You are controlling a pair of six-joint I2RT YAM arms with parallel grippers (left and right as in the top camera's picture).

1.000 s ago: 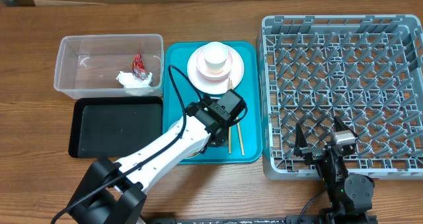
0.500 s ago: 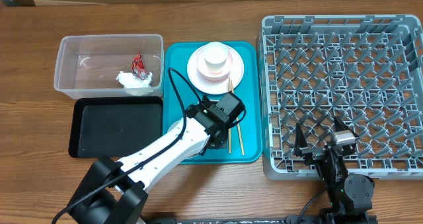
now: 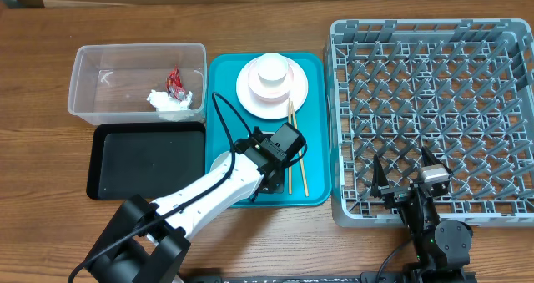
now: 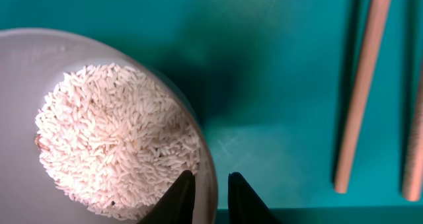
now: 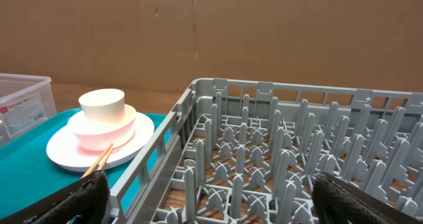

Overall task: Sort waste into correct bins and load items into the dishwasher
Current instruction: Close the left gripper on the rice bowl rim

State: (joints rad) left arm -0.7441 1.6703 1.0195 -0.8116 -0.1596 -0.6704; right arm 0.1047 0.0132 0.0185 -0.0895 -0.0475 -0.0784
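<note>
We lowered the left gripper (image 4: 206,197) slightly toward the teal tray (image 4: 277,65) until its fingers straddled the rim of the white bowl (image 4: 20,85) holding loose rice (image 4: 112,138), apparently readying it for emptying, while the right gripper (image 3: 405,181) stayed with fingers apart at the dish rack (image 3: 434,24).

- Lit brightly, evenly from above; glints faintly in the clear tub (image 3: 138,48).
- Throws soft shadow off the bowl (image 4: 26,85) toward 1 o'clock.
- Blurs the close fingertips (image 4: 177,197) at 6 o'clock, left wrist view.
</note>
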